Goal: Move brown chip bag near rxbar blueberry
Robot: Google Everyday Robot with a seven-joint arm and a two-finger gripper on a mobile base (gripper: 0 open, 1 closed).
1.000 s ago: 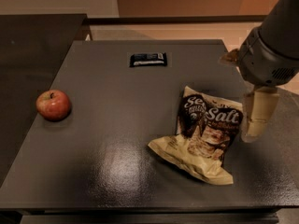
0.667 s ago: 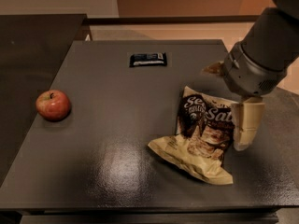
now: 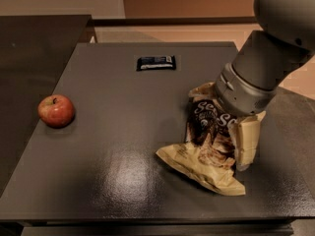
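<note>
The brown chip bag (image 3: 206, 146) lies crumpled on the dark table (image 3: 113, 132), right of centre, its tan and dark brown face with white lettering turned up. The rxbar blueberry (image 3: 156, 62) lies flat in its navy wrapper near the table's far edge, well apart from the bag. My gripper (image 3: 244, 149) hangs from the grey arm (image 3: 256, 77) and is down at the bag's right side, touching or just over its right edge. The arm hides the bag's upper right part.
A red apple (image 3: 56, 110) sits near the table's left edge. A second dark surface (image 3: 34, 38) adjoins at the far left. The table's right edge runs close behind the arm.
The arm has moved left and down from beside the bag's right side until it is over the bag's right part. The bag, bar and apple have not moved.
</note>
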